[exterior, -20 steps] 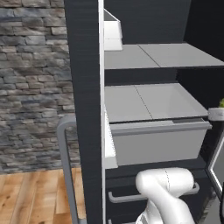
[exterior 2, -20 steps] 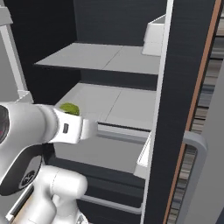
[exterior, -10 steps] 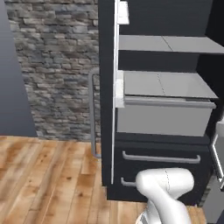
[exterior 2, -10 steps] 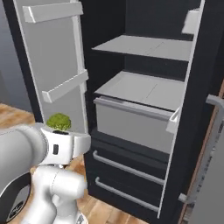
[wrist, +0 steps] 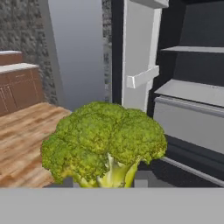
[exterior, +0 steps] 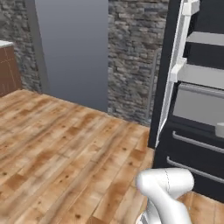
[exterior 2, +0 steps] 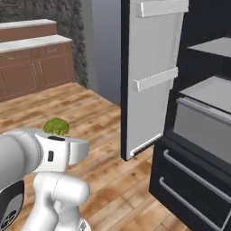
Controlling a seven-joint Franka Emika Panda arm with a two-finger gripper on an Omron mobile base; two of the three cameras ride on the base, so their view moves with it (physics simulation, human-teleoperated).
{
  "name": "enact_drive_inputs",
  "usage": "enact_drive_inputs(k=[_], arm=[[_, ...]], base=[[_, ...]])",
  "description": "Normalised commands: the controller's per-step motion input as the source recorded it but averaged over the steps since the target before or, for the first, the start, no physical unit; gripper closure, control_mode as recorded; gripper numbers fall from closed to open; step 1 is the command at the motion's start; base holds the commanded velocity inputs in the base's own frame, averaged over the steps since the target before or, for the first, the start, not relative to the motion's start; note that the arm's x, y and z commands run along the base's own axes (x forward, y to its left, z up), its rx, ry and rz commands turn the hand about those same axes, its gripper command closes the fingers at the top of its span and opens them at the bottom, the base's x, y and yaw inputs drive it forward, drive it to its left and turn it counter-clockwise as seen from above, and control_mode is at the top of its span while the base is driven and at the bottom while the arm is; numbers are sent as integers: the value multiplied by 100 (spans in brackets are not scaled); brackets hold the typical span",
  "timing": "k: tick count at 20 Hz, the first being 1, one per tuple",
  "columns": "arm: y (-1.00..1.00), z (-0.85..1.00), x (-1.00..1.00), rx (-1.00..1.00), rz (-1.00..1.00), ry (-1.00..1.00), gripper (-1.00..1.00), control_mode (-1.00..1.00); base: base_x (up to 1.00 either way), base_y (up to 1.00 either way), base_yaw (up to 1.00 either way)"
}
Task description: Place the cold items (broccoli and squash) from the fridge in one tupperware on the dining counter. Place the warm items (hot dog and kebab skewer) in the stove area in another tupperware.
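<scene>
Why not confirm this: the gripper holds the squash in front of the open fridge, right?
No: the gripper holds the broccoli, not the squash, as the hand view shows. The rest stands: the fridge is open behind it.

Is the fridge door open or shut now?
Open: the fridge door is swung out, its pale inner face and the inside shelves visible.

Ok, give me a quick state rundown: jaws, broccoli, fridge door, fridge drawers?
gripper: jaws shut on the broccoli, holding it by the stalk.
broccoli: gripped, held up in the air, outside the fridge.
fridge: door swung open, grey shelves in sight with nothing showing on them.
lower drawers: closed, bar handles flush.
</scene>
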Motion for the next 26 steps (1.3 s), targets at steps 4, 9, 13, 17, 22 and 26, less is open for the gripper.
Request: enact_drive_inputs(k=[4,9,13,17,22,26], arm=[[0,0,0,0,0,0,100,100],[0,0,0,0,0,0,100,100],[0,0,0,0,0,0,100,100],[0,0,0,0,0,0,100,100],[0,0,0,0,0,0,100,100],[0,0,0,0,0,0,100,100]], base=[[-52,48,78],[11,35,80],[100,-1,52],[100,-19,46],[100,-47,48],[100,-65,43]])
